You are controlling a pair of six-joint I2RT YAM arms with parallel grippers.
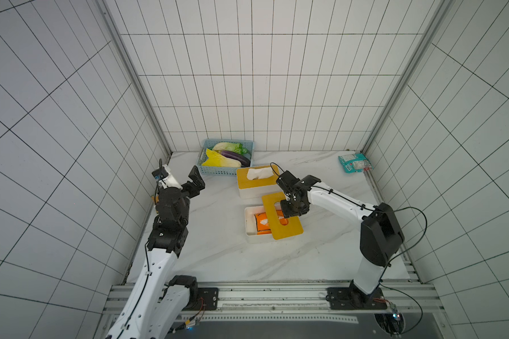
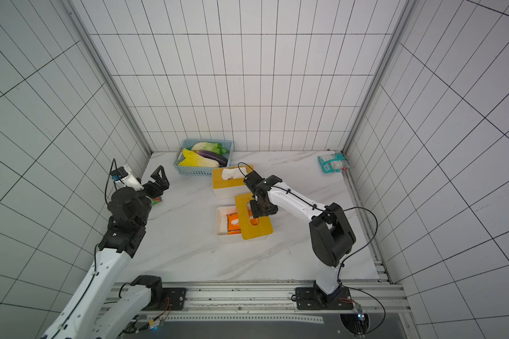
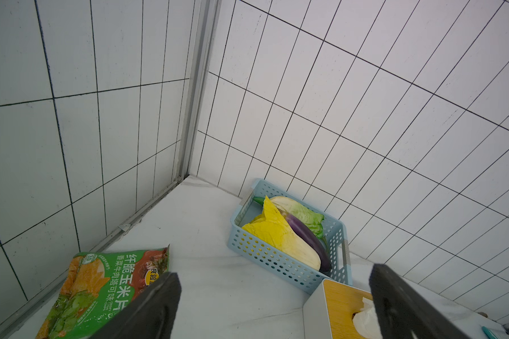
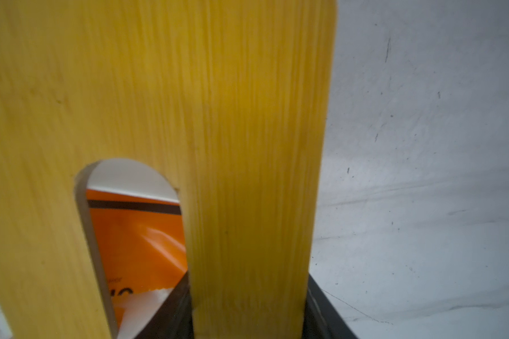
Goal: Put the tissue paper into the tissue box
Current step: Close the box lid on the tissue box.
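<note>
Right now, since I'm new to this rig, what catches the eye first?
The right gripper grips a yellow lid lying askew over an open white box in the middle, an orange tissue pack inside. At the back, a blue basket holds vegetables.

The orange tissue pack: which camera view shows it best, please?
A top view: the orange tissue pack lies inside the open white box, partly under the yellow lid; both top views show this. The right wrist view shows only part of the pack through the lid's slot. The left wrist view does not show it.
</note>
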